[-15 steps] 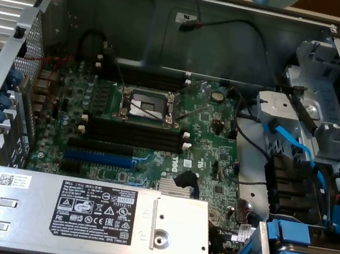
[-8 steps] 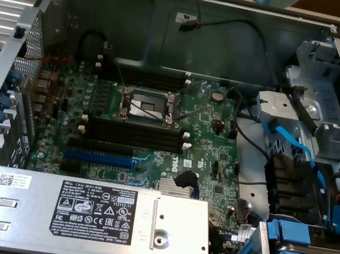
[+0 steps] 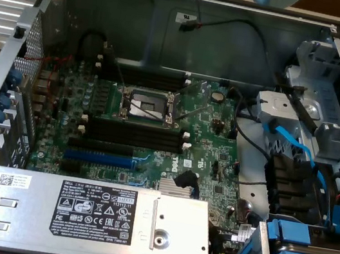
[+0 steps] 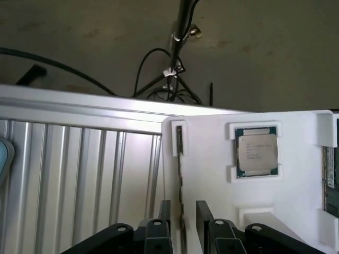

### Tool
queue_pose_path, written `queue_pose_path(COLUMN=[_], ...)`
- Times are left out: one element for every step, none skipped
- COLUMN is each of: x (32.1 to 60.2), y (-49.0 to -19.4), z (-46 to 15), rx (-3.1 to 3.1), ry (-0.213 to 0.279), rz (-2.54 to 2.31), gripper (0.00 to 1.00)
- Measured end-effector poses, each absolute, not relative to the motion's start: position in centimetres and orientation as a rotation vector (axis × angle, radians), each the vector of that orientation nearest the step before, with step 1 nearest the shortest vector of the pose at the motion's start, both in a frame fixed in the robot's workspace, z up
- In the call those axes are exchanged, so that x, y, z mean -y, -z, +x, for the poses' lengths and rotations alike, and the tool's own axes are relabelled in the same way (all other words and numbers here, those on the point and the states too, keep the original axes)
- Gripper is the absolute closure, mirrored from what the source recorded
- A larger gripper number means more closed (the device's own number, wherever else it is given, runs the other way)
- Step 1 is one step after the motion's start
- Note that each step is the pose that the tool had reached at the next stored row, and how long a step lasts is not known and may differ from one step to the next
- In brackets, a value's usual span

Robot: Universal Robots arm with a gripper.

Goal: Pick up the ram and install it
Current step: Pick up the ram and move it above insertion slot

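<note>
The ram [image 4: 180, 159] stands on its long edge in a narrow slot along one side of a white holder tray [image 4: 296, 206]; I see it as a thin dark strip. My gripper [image 4: 184, 225] hangs over it, open, with one black finger [image 4: 165, 211] on each side of the stick and a gap to it on both sides. In the exterior view the open computer case shows the motherboard [image 3: 205, 152], whose black memory slots [image 3: 136, 136] with white end clips lie just below the CPU socket [image 3: 146, 105].
A processor chip [image 4: 256, 151] sits in a tray pocket, and a green board [image 4: 330, 180] lies at the tray's edge. Ribbed metal [image 4: 79, 180] lies beside the tray. The case holds a blue expansion slot [image 3: 98, 156], a power supply [image 3: 77, 212], drive bays and blue cables [image 3: 297, 148].
</note>
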State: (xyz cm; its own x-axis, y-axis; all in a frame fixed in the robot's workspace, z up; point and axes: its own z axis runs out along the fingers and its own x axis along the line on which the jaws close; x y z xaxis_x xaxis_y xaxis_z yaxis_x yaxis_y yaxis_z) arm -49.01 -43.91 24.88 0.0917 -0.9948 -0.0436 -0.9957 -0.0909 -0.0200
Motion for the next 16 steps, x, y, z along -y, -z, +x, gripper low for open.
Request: queue_pose_path(x=[43.9, 43.9, 43.9, 43.9, 43.9, 43.9, 43.9, 43.9, 43.9, 43.9, 43.9, 43.9, 43.9, 43.9, 43.9, 43.9], y=[-24.7, -24.5, -24.4, -24.3, -24.2, -24.1, -24.0, -23.8, -23.7, -23.6, -23.4, -23.3, -23.2, -23.2, -23.2, -23.2], z=[-49.0, -49.0, -49.0, -49.0, -49.0, -49.0, -49.0, -49.0, -49.0, -49.0, -49.0, -49.0, -49.0, -49.0, -49.0, -49.0], rx=[-2.085, -2.083, -2.08, -2.078, -2.075, -2.072, -2.07, -2.068, -2.066, -2.064, -2.062, -2.061, -2.059, -2.058, -2.057, -2.058], ry=[-0.03, -0.03, -0.032, -0.034, -0.039, -0.043, -0.046, -0.049, -0.051, -0.053, -0.055, -0.057, -0.062, -0.069, -0.083, -0.097], rz=[-2.291, -2.292, -2.294, -2.294, -2.295, -2.295, -2.295, -2.296, -2.297, -2.298, -2.3, -2.301, -2.302, -2.304, -2.306, -2.309], gripper=[0.67, 0.67, 0.67, 0.67, 0.67, 0.67, 0.67, 0.67, 0.67, 0.67, 0.67, 0.67, 0.67, 0.67, 0.67, 0.67])
